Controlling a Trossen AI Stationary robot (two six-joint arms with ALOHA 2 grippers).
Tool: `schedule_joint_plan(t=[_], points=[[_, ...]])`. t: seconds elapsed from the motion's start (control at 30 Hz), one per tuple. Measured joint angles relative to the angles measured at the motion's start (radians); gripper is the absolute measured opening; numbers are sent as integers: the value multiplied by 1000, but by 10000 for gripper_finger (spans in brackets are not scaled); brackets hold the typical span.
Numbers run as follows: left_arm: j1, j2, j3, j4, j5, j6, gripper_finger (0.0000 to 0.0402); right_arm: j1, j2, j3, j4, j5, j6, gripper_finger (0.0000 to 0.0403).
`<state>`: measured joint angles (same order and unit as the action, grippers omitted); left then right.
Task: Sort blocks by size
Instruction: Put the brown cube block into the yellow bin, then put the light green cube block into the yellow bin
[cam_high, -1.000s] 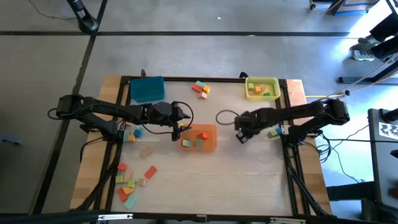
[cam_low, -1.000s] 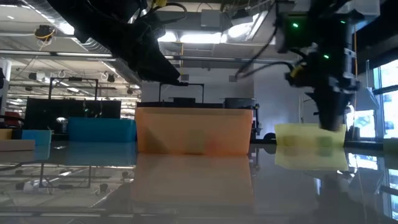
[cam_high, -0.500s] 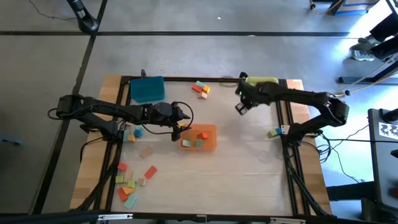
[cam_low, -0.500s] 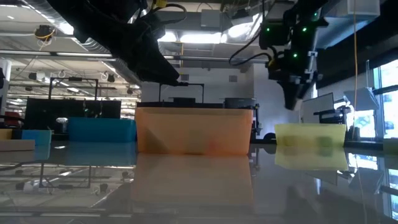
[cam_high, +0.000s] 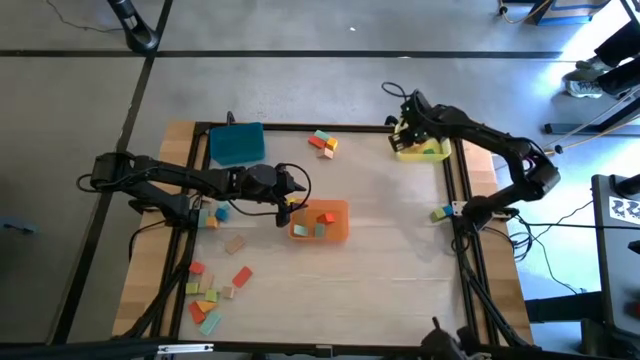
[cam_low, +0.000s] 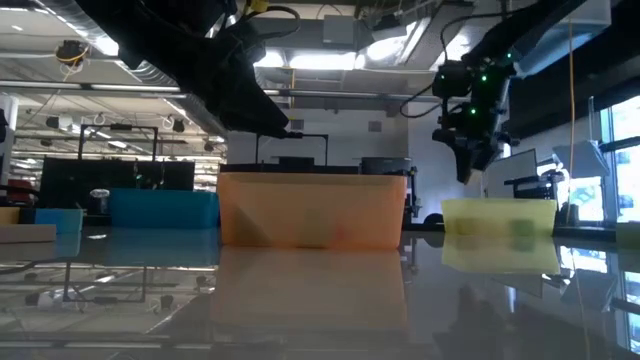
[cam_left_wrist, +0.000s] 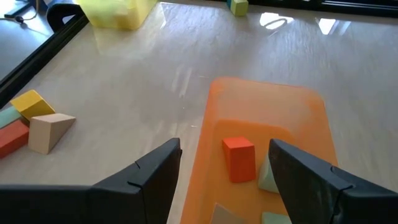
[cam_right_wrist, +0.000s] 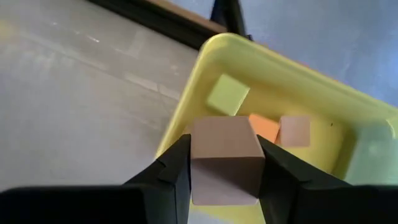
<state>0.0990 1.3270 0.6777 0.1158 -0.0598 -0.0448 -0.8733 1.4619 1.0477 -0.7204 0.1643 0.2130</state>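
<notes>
Blocks are lying scattered in several spots as I am watching from my station: a loose cluster (cam_high: 212, 292) is sitting near the front left corner of the table (cam_high: 380, 270), a few more (cam_high: 323, 142) are lying at the back between the blue tray (cam_high: 236, 144) and the yellow tray (cam_high: 421, 152), and one small pair (cam_high: 440, 213) is resting by the right edge. I am seeing the right gripper (cam_right_wrist: 222, 163) hovering over the near edge of the yellow tray, its fingers pressing from both sides on a tan block (cam_right_wrist: 225, 159) that it is carrying above the tray's rim. Inside that tray I am making out a yellow-green piece (cam_right_wrist: 227, 94), an orange piece (cam_right_wrist: 264, 127) and a pale tan piece (cam_right_wrist: 295, 131). The left gripper (cam_left_wrist: 224, 171) is hanging over the left end of the orange tray (cam_left_wrist: 314, 121) with its fingers spread wide and nothing between them. Below it a red block (cam_left_wrist: 239, 159) is standing in the orange tray beside a pale green piece (cam_left_wrist: 267, 176). Off to the side on the bare table, a yellow block (cam_left_wrist: 31, 104), a tan wedge (cam_left_wrist: 48, 131) and a red-orange piece (cam_left_wrist: 10, 138) are lying touching one another.
</notes>
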Motion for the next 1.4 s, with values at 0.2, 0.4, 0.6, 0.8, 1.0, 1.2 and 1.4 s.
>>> schedule_joint_plan(t=[0.2,0.4,0.6,0.8,1.0,1.2,1.4], points=[[1,0,0,8,0,3,232,-53,67,0,55,0,-26,134],[1,0,0,8,0,-15,232,-50,125,0,76,94,-33,149],[1,0,0,8,0,-20,232,-50,134,0,29,146,-6,212],[1,0,0,8,0,-31,232,-50,135,0,-10,149,-22,266],[1,0,0,8,0,-33,232,-28,84,0,-99,116,-39,283],[1,0,0,6,0,-34,232,20,-46,0,-214,128,-9,284],[1,0,0,6,0,-34,232,110,-152,0,-346,94,32,284]])
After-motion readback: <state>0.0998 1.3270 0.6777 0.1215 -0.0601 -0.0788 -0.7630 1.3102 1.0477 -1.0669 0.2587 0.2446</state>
